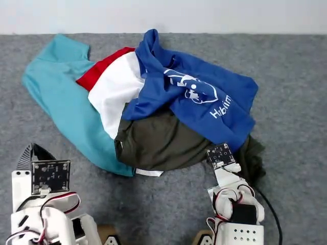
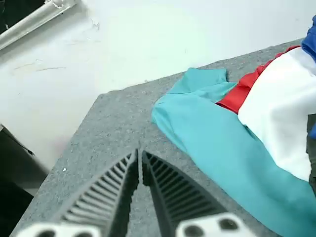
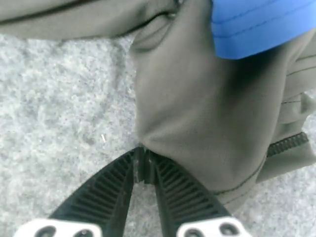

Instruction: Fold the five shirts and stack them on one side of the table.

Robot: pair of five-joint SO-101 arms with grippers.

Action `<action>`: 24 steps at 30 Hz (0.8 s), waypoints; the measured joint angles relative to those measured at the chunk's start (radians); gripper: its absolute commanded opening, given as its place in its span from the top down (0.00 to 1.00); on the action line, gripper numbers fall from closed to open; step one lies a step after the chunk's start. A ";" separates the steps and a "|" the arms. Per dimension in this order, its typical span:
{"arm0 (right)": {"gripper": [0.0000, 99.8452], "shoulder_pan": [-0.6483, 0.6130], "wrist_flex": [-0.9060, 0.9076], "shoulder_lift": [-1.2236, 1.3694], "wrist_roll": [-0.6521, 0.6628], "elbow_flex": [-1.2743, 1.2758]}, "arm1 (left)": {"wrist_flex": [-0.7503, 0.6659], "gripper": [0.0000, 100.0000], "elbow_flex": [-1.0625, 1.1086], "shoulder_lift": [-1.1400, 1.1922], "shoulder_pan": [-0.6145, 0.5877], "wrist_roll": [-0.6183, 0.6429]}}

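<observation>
Soft cloth, light and floppy: shirt pile (image 1: 148,97) sits central on the counter (image 1: 296,76), olive shirt (image 3: 197,108) toward its near edge. Right jaws pinch its hem; left jaws closed, empty, near-left corner. Hems look the best hold.

On the speckled grey tabletop (image 1: 296,102) lie a teal shirt (image 1: 56,97), a red shirt (image 1: 102,69), a plain white shirt (image 1: 115,89), a royal blue shirt (image 1: 204,109) with white print, and a dark olive shirt (image 1: 158,140). The left gripper (image 2: 139,160) and right gripper (image 3: 144,160) have black, ridged jaws on white mounts.
</observation>
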 measured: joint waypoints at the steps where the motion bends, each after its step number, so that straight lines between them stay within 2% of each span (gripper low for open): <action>1: 0.99 0.000 -0.008 0.000 0.000 0.000 | 0.000 0.99 0.000 0.000 0.002 0.000; 5: 0.99 0.012 -0.089 0.000 0.000 0.000 | 0.000 0.98 0.000 0.000 -0.003 0.000; 8: 0.99 0.080 -0.198 -0.011 0.000 0.000 | 0.003 0.98 0.011 0.000 -0.005 -0.011; 11: 0.99 0.195 -0.338 -0.031 0.049 -0.002 | 0.068 0.98 0.043 0.000 -0.003 -0.121; 14: 0.98 0.311 -0.434 -0.041 0.164 -0.006 | 0.167 0.97 0.084 0.000 -0.003 -0.269; 17: 0.90 0.361 -0.450 -0.043 0.311 -0.006 | 0.196 0.90 0.149 0.000 -0.003 -0.413; 19: 0.86 0.373 -0.445 -0.043 0.361 -0.011 | 0.198 0.86 0.189 0.000 -0.012 -0.520; 24: 0.86 0.384 -0.428 -0.043 0.301 -0.175 | 0.190 0.79 0.189 0.000 -0.031 -0.509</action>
